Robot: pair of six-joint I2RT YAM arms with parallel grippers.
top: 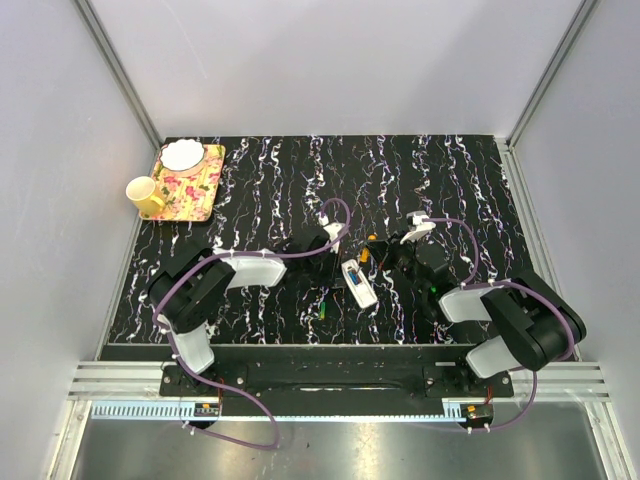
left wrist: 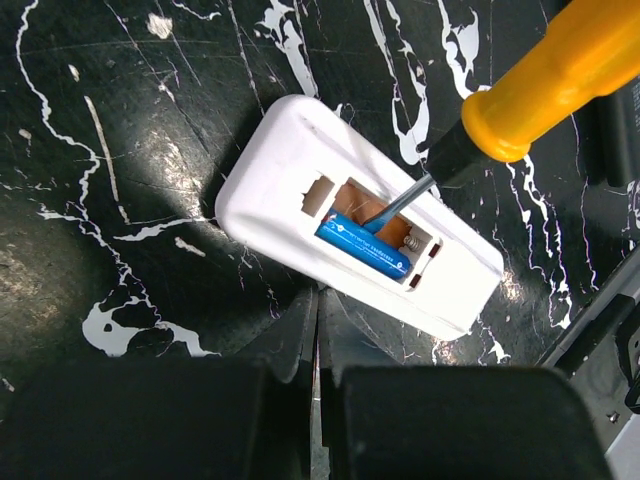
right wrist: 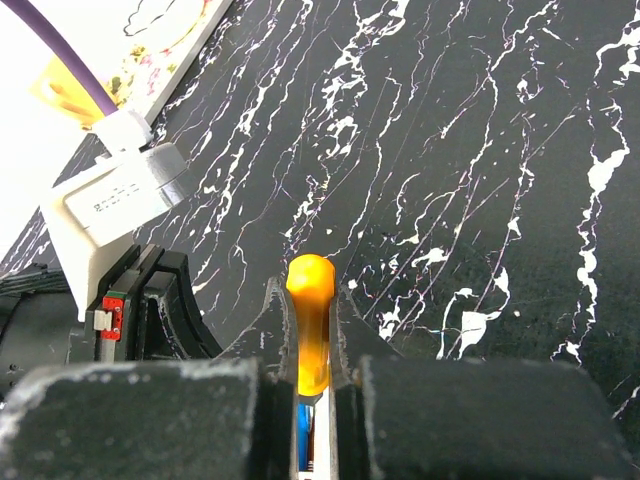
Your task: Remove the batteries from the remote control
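Note:
The white remote control (left wrist: 300,205) lies back-up on the black marbled table with its compartment open. One blue battery (left wrist: 365,248) sits in the near slot; the slot beside it is bare. My right gripper (right wrist: 311,300) is shut on the orange handle of a screwdriver (left wrist: 560,75), whose metal tip (left wrist: 400,203) reaches into the bare slot next to the blue battery. My left gripper (left wrist: 320,300) is shut with nothing in it, its tips at the remote's near long edge. From above, the remote (top: 358,283) lies between both grippers. A tiny green battery (top: 325,309) lies on the table in front of it.
A floral tray (top: 195,190) holding a white bowl (top: 182,155) stands at the back left, with a yellow mug (top: 145,195) beside it. Grey walls enclose the table on three sides. The left arm's wrist camera housing (right wrist: 120,200) is close to the left of my right gripper.

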